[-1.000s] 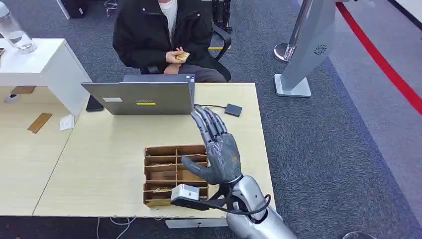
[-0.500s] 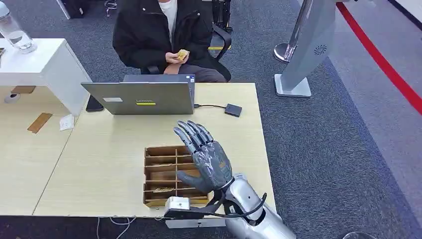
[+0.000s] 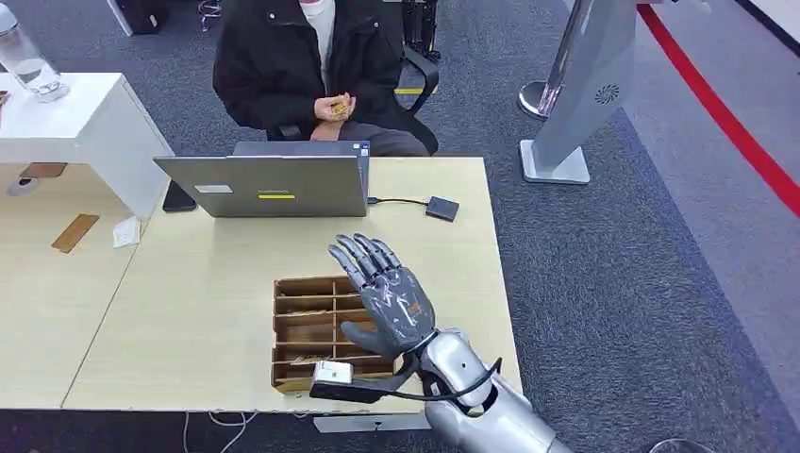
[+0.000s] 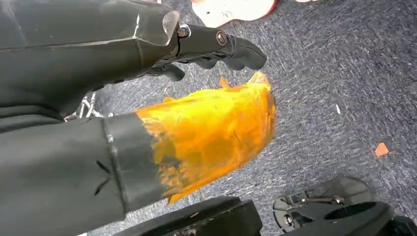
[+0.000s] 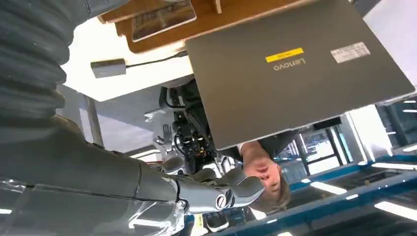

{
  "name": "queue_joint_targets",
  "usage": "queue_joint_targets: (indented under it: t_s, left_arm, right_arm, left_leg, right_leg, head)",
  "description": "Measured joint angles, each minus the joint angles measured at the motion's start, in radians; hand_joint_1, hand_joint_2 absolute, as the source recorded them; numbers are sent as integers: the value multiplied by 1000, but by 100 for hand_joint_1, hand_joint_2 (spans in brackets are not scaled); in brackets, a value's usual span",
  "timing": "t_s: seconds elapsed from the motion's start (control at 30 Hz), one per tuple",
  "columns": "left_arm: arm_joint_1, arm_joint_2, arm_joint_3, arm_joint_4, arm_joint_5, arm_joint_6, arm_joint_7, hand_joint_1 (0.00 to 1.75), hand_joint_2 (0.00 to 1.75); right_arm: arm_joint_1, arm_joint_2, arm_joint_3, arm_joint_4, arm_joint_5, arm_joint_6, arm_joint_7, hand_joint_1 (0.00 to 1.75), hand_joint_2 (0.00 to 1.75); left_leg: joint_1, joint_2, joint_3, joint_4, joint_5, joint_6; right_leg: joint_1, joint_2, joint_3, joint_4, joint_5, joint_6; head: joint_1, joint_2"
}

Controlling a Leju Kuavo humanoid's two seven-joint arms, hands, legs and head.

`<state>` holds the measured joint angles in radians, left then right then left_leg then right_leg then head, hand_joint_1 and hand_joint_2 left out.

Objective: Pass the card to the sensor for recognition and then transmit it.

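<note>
While the right hand (image 3: 391,300) hangs over the right part of the wooden compartment tray (image 3: 300,332), its fingers are spread and extended toward the laptop (image 3: 264,185), the thumb held out toward the tray, and nothing lies in its grasp; the right wrist view confirms the fingers (image 5: 231,189) apart and empty, with the laptop lid and the tray ahead of them. Cards lie in the tray compartments, one pale card (image 3: 304,360) showing in a near compartment, below and to the left of the hand and apart from it; the hand is clear of the tray. On the far right of the table (image 3: 189,283) sits a small dark sensor box (image 3: 441,209), cabled to the laptop, well ahead of the hand and clear of it. Behind the laptop a seated person (image 3: 307,61) in a dark jacket holds a small yellowish item (image 3: 337,108) in both hands, well apart from the robot. The left hand (image 4: 162,132) appears in the left wrist view above grey carpet, its thumb wrapped in orange tape and dark fingers extended beyond it; the hand is open; nothing is seen in it.
</note>
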<state>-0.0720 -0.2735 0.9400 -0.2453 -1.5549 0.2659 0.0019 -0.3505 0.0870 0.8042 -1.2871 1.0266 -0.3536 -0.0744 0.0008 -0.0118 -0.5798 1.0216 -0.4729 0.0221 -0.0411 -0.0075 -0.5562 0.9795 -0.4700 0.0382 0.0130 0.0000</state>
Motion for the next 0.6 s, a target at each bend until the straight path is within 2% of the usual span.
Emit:
queue_joint_targets:
  t_s: [0.27,0.6]
  left_arm:
    - [-1,0,-17,0,0,-2,2,0,0]
    - [-1,0,-26,0,0,-3,5,0,0]
  right_arm:
    - [-17,10,0,80,32,-15,26,0,175]
    - [-28,19,0,120,107,-25,70,0,175]
  left_leg:
    - [0,0,0,0,0,0]
    - [0,0,0,0,0,0]
  right_leg:
    - [0,0,0,0,0,0]
    - [0,0,0,0,0,0]
  head:
    - [0,0]
    - [0,0]
